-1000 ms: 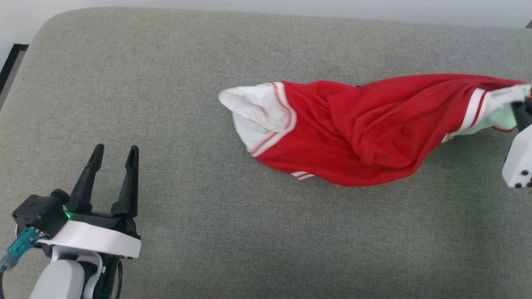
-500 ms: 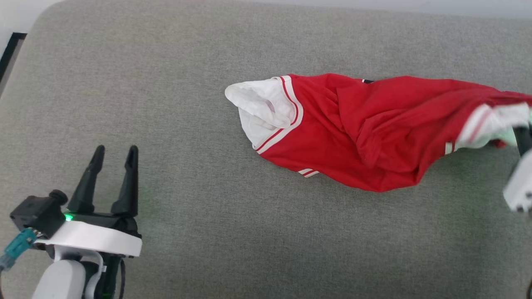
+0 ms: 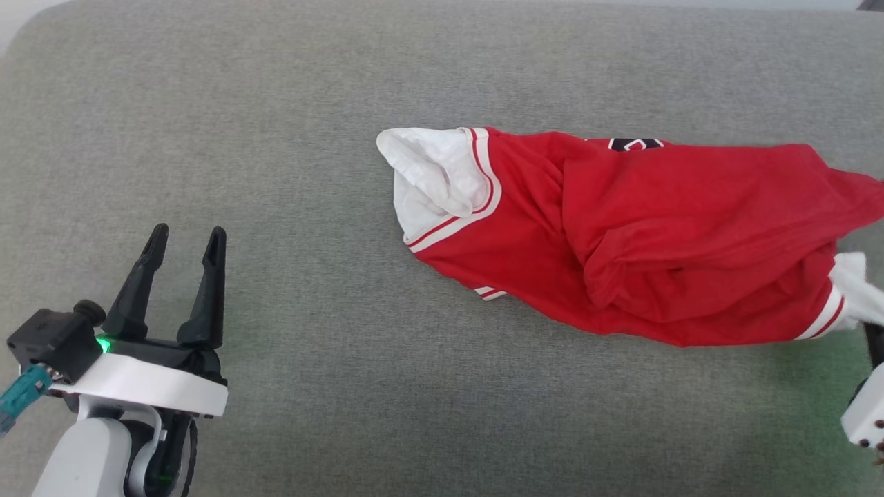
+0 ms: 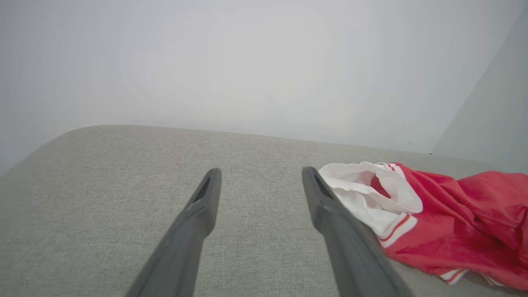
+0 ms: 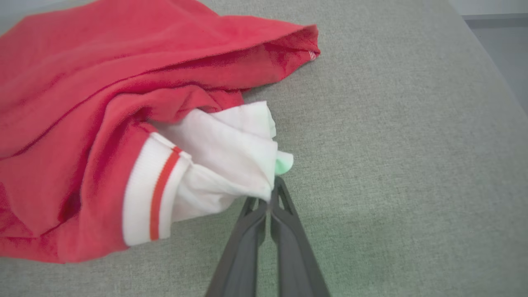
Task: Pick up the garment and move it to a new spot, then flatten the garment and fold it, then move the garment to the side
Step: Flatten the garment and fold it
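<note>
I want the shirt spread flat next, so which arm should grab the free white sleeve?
Left. The left gripper is open, empty and has the free white sleeve off to its right; the right gripper is shut on the opposite sleeve of the garment.

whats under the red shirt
The garment lies bunched on the grey cushion. Black-and-white lettering peeks from under a fold, and the rest of it is covered. Anything else beneath the cloth is hidden. The right hand pinches one white sleeve.
</note>
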### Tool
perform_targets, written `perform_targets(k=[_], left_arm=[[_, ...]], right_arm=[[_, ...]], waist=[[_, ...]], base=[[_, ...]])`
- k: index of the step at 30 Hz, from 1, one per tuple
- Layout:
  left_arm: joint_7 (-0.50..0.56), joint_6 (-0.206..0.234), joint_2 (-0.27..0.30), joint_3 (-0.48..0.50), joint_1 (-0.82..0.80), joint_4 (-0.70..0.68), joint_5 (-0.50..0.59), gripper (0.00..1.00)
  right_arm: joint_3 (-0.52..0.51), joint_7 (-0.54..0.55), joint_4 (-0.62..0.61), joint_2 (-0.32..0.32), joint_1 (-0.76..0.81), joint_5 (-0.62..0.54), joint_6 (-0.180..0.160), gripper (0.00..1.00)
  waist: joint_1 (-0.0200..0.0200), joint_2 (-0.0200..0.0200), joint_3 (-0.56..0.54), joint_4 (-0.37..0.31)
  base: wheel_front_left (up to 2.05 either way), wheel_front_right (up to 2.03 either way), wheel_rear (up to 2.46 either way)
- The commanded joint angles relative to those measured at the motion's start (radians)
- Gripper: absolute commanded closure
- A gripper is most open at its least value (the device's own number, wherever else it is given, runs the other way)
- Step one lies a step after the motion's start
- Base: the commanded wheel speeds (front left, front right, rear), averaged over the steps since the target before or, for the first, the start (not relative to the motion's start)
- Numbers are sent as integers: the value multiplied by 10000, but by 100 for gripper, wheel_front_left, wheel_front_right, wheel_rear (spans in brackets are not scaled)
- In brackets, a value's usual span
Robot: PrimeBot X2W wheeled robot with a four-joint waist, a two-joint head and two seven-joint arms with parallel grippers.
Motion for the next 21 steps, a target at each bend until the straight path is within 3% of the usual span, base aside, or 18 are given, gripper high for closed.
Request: perform_targets(k=[1, 2, 3, 4, 5, 13, 16, 21], left_arm=[[-51, 5, 48, -26, -127, -32, 32, 0], [-51, 5, 110, -112, -136, -60, 34, 0], [-51, 5, 202, -218, -176, -78, 76, 0], [-51, 5, 320, -334, -247, -107, 123, 0], [-51, 5, 443, -493, -350, -153, 135, 0], [417, 5, 2507, -2801, -2289, -1028, -56, 0], [1102, 8, 3579, -4429, -3614, -1656, -363, 0], [2666, 12, 4532, -7756, -6243, -2694, -1738, 0]], right_arm=[[5, -138, 139, 7, 27, 78, -7, 100], [6, -276, 301, 8, -19, 177, -7, 100], [12, -429, 460, 2, -69, 202, -7, 90], [12, -622, 563, 1, -122, 179, -7, 56], [-8, -825, 676, 1, -198, 184, -7, 0], [-182, -2504, 990, 8, -723, -6, -7, 0], [-176, -3106, 912, 7, -913, 129, -7, 0], [-116, -3903, 754, 11, -1140, 550, -7, 0]], waist=[[0, -1, -4, -53], [0, -1, -8, -91], [0, -1, -11, -123], [0, -1, -8, -158], [0, -1, 2, -204], [0, -1, 185, -843], [0, -1, 323, -1194], [0, -1, 611, -1805]], base=[[0, 0, 0], [0, 0, 0], [0, 0, 0], [0, 0, 0], [0, 0, 0], [0, 0, 0], [0, 0, 0], [0, 0, 0]])
